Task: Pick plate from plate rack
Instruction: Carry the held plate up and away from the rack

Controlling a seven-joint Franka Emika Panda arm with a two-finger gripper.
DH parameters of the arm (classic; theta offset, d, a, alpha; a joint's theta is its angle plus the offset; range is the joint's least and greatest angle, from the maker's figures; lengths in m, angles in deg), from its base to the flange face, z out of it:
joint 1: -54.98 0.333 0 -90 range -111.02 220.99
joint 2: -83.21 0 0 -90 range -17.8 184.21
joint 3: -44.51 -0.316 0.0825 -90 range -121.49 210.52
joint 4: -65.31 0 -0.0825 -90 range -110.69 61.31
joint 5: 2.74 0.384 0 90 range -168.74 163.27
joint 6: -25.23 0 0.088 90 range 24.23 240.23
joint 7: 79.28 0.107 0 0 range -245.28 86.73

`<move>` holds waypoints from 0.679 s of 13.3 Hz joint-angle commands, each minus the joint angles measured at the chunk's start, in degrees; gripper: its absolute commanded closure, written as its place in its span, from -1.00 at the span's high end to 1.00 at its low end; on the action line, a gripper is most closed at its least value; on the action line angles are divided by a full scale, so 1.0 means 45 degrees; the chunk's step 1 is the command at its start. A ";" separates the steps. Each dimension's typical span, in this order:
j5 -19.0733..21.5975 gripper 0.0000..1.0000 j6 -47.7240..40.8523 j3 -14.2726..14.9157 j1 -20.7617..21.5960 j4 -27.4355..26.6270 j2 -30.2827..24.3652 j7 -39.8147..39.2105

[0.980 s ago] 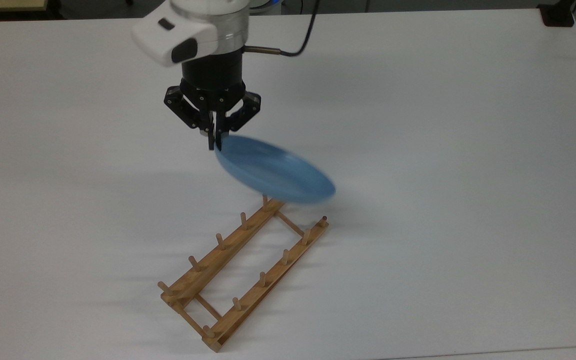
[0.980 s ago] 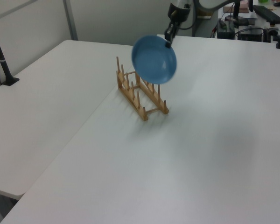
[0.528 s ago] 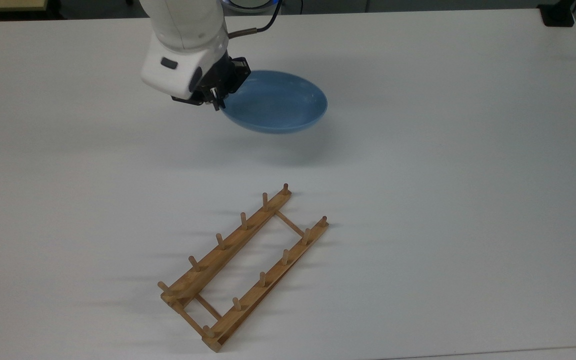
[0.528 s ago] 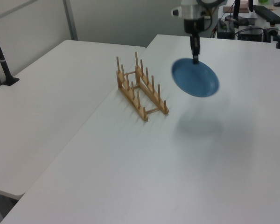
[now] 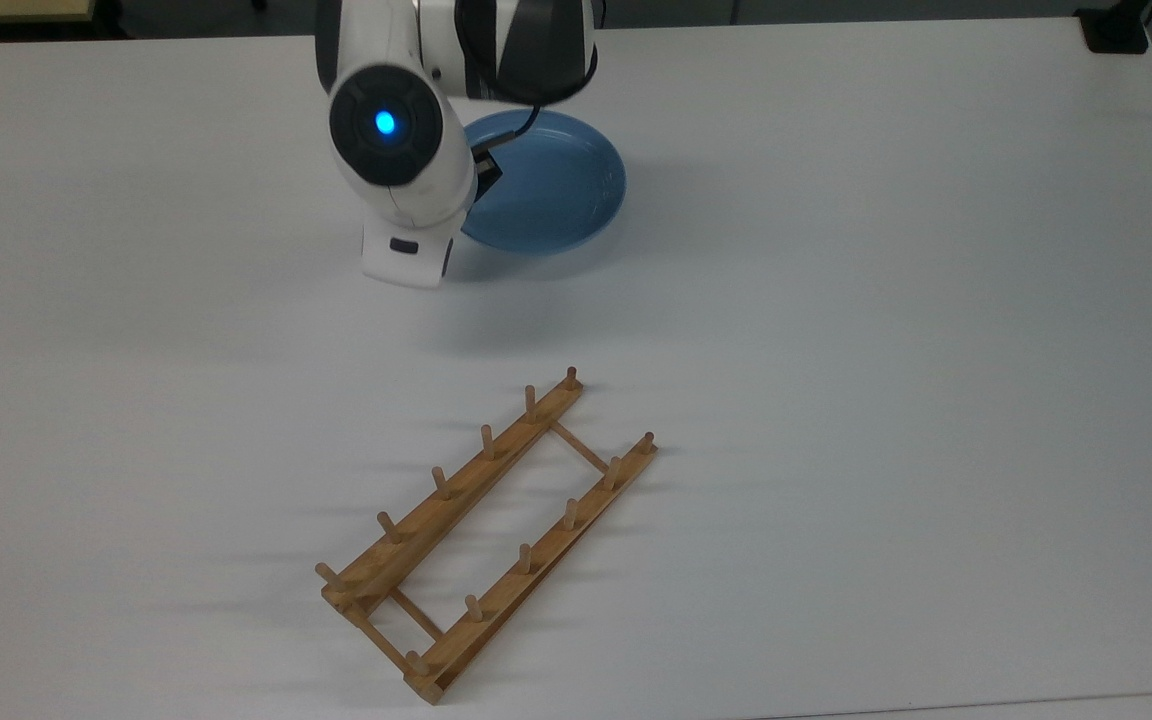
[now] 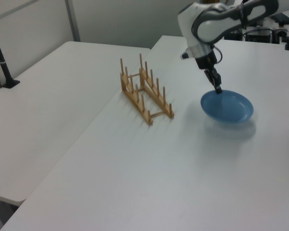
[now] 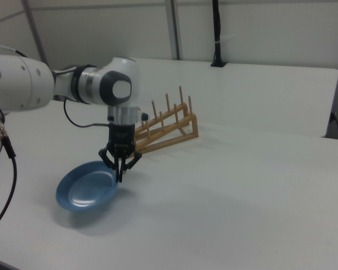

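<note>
A lab: white tables [image 6: 135,168], partition walls [image 7: 259,28], cabling.

In the top view, the arm [image 5: 401,150] is covering the plate [image 5: 556,185]'s near-left rim and the claw; you are seeing the tabletop [image 5: 936,400] with its far edge in view.

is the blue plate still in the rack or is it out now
Out. The plate lies nearly flat, low over the white table, apart from the empty plate rack, with the hand pinching its rim.
</note>
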 commanded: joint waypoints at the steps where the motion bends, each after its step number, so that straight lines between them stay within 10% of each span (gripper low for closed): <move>1: -0.0645 -0.97 -0.0238 0.0046 0.0206 -0.0320 0.0405 -0.0231; 4: -0.0705 -0.75 -0.0180 0.0046 0.0187 -0.0322 0.0700 -0.0211; 6: -0.0705 0.24 -0.0238 0.0065 0.0187 -0.0225 0.0662 0.0021; 7: -0.0725 0.29 -0.0238 0.0065 0.0206 -0.0186 0.0603 0.0352; 9: -0.0725 1.00 -0.0335 0.0046 0.0226 0.0163 0.0447 0.1035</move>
